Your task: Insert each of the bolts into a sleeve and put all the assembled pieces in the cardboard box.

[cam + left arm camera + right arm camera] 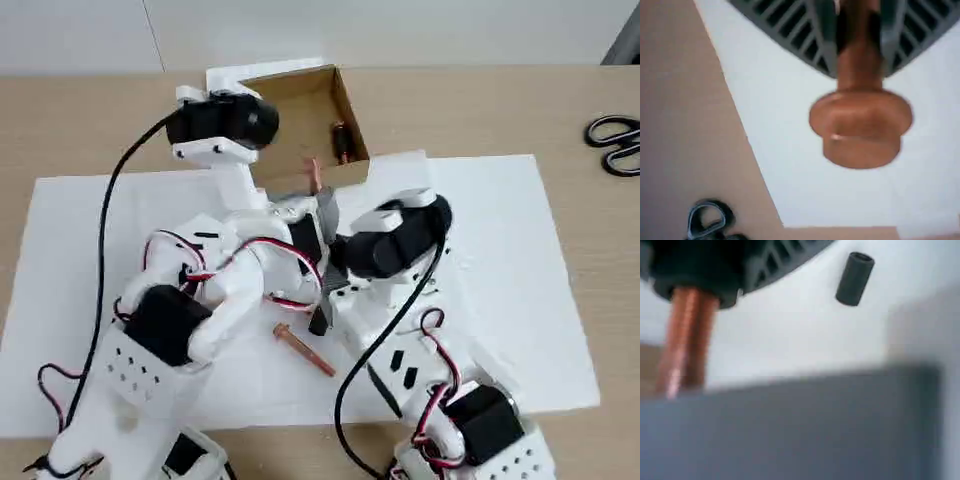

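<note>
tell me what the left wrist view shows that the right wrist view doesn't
Only the left wrist view: the wide head of the copper bolt, and scissors on the bare table. Only the right wrist view: a loose black sleeve, and what looks like a second sleeve around the bolt's shank. Both: the bolt and the white sheet.

Both arms (pixel 232 300) have white shells (pixel 135 375) with black servo blocks (pixel 165 320). Red, white and black cables (pixel 100 280) run along them. The left gripper (pixel 860 55) is ribbed grey.
</note>
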`<action>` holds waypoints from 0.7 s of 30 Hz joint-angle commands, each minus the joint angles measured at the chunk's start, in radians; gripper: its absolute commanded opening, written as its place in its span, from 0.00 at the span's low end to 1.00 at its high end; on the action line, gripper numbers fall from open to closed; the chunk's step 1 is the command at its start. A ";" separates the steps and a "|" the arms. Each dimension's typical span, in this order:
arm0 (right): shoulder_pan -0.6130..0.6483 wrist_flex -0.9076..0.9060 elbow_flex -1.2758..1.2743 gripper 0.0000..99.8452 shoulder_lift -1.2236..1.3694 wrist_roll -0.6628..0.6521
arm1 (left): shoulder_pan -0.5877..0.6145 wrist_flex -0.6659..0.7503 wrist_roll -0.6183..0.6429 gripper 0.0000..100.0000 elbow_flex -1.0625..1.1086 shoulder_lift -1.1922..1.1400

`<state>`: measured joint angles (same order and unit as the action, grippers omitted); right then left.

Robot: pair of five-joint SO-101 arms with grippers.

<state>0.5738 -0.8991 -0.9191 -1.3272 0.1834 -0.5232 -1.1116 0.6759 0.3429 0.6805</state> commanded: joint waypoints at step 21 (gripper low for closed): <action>-0.071 0.094 0.063 0.00 0.047 0.003 | -0.063 -0.115 -0.006 0.02 -0.050 0.014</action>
<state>0.5324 -0.8577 -0.9191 -1.2827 0.1818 -0.5800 -1.2006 0.6743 0.3353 0.6790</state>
